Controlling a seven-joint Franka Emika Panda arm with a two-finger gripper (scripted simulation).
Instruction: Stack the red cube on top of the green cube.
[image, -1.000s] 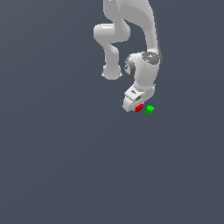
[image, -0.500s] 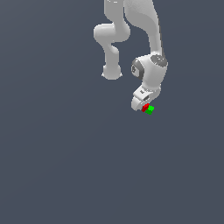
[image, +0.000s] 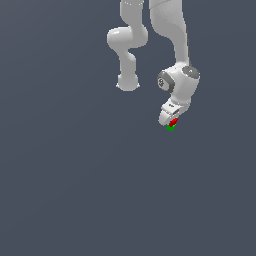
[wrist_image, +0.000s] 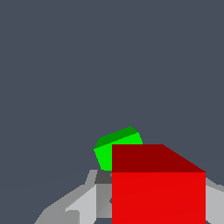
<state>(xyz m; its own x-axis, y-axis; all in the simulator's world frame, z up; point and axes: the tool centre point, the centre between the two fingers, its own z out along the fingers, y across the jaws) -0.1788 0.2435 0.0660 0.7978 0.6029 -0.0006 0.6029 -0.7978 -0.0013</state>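
The white gripper (image: 172, 122) is shut on the tiny red cube (image: 174, 121), which sits between its fingers. In the exterior view the green cube (image: 170, 128) lies on the grey floor directly under the red one, their edges meeting; whether they touch I cannot tell. In the wrist view the red cube (wrist_image: 158, 188) fills the near part of the picture between the grey fingers (wrist_image: 81, 202). The green cube (wrist_image: 114, 148) shows partly behind it, much of it hidden by the red cube.
The white arm's elbow and forearm (image: 176, 45) hang above the cubes, with the robot's base (image: 127, 82) to the exterior view's left of them. Plain dark grey floor (image: 75, 190) lies all around.
The gripper has carried the red cube toward the exterior view's right, from beside the green cube to directly over it. The green cube has stayed in place.
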